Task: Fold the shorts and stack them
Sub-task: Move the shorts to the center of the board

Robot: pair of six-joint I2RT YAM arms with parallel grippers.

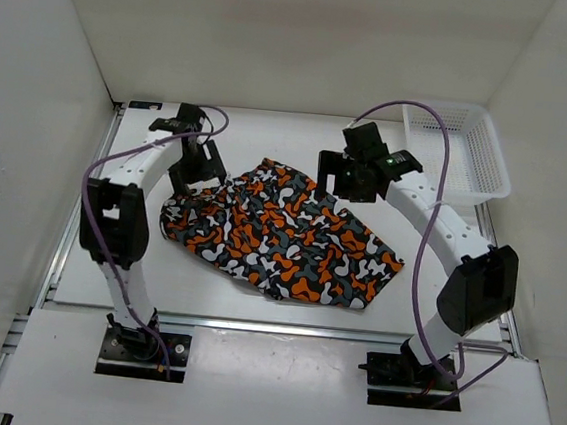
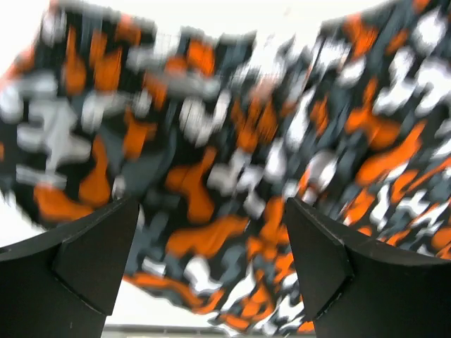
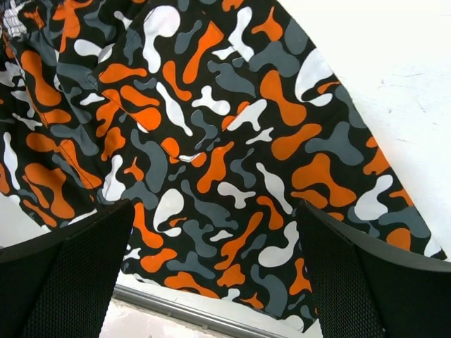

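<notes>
The camouflage shorts (image 1: 282, 232) lie spread and rumpled in the middle of the white table, waistband toward the left. My left gripper (image 1: 195, 169) is open and empty above their upper left edge; in its wrist view the blurred fabric (image 2: 211, 162) shows between its spread fingers (image 2: 91, 260). My right gripper (image 1: 352, 179) is open and empty above the upper right edge; its wrist view shows flat cloth (image 3: 211, 155) between the spread fingers (image 3: 352, 274). A bit of white drawstring (image 3: 13, 20) shows at the top left there.
A white mesh basket (image 1: 460, 151) stands at the back right corner of the table. White walls close in the left, back and right sides. A metal rail (image 1: 272, 327) runs along the table's near edge.
</notes>
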